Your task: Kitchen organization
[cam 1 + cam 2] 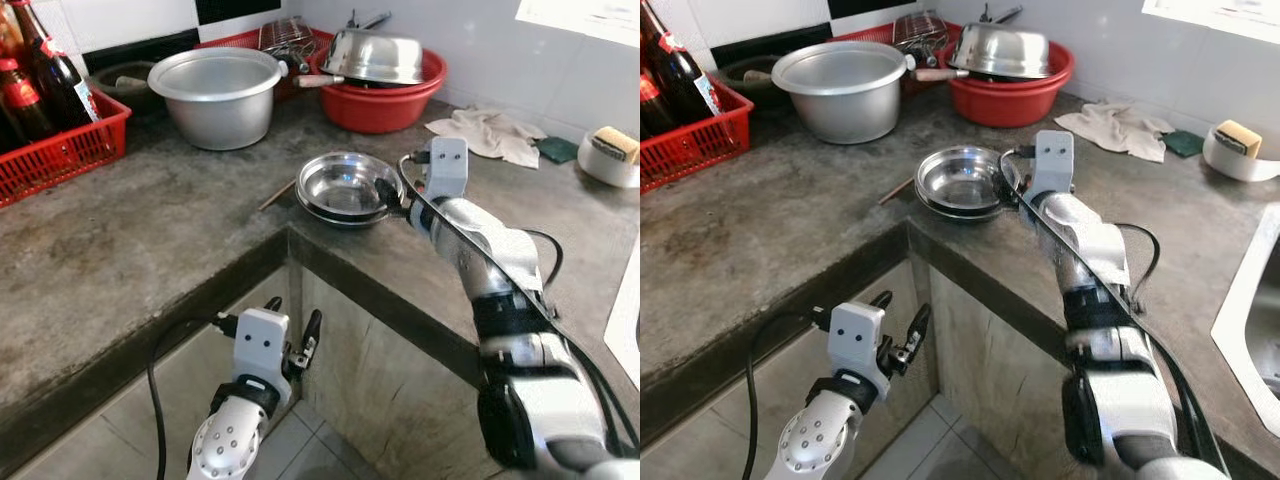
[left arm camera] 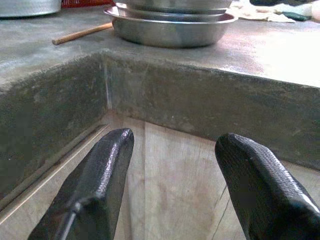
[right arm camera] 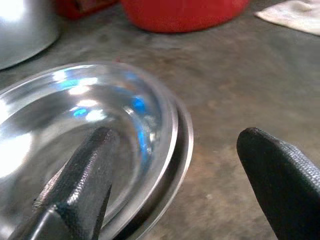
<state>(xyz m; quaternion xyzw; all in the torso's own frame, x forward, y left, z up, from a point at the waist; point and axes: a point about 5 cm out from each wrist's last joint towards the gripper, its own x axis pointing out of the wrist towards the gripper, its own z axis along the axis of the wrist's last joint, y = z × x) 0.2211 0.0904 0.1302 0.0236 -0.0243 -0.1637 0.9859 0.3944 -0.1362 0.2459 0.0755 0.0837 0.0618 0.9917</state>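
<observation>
Left gripper (image 1: 296,340): lower centre of the head view, below the counter (image 1: 150,240) edge, fingers spread, holding nothing.
Right gripper (image 3: 175,165): centre of frame at the steel bowls (image 1: 345,187); fingers apart, one over the top bowl's basin, one outside the rim. Not clamped yet.
Bowls: three, nested, near the counter's inner corner.
Risk 1: thin slick rim, so a shallow pinch may slip, or lift only the top bowl.
Risk 2: a push could slide the stack toward the edge.
Risk 3: wooden stick (image 1: 278,194) lies by the stack and could get dragged.
Count: one grey pot (image 1: 216,96), one red basin (image 1: 385,100) holding an upturned steel bowl, one red crate (image 1: 62,150) with bottles upper left, one cloth (image 1: 486,133).
</observation>
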